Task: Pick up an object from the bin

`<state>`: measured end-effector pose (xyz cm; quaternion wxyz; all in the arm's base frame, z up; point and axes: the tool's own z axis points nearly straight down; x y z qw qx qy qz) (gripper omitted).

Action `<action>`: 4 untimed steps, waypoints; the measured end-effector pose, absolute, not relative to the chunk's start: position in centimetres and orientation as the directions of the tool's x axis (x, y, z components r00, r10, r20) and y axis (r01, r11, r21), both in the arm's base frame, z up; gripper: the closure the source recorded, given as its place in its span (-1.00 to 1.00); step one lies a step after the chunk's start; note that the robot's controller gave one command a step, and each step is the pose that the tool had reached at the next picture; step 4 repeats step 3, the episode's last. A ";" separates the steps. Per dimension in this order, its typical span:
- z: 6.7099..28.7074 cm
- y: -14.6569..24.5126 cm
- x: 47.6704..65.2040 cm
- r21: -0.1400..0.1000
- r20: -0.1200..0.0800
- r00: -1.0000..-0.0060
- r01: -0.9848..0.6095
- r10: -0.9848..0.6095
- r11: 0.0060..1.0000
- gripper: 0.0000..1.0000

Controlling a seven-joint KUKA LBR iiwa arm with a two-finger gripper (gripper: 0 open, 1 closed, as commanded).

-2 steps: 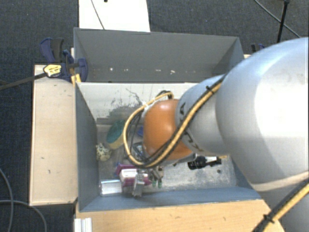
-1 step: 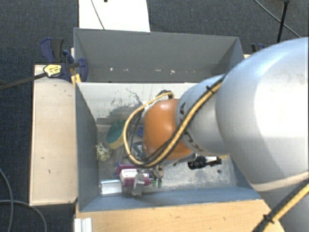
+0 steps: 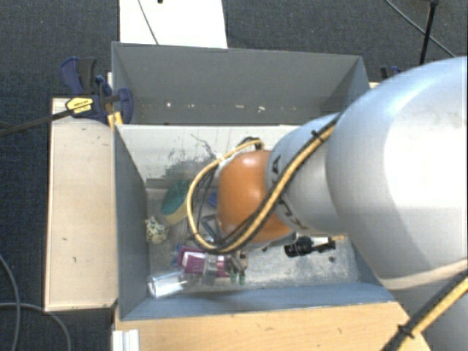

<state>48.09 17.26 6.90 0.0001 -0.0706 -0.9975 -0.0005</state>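
Arm over magenta obj, long axis left-right.

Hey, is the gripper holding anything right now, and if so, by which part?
It cannot be told. The arm's orange wrist cover hangs over a magenta object and a clear packet at the bin's front left, hiding any hold.

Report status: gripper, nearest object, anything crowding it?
Gripper low at bin's front, beneath orange wrist cover. Magenta object beside it, nothing seen held. Clear plastic piece and teal object nearby.
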 end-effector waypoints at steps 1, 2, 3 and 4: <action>14.2 17.3 48.3 0.004 -0.006 -0.990 0.141 0.141 0.990 1.00; 15.4 17.3 48.3 0.002 -0.002 -0.990 0.141 0.141 0.990 1.00; 15.8 17.3 48.4 0.002 -0.003 -0.990 0.141 0.141 0.990 1.00; 15.8 17.3 48.4 0.002 -0.003 -0.990 0.141 0.141 0.990 1.00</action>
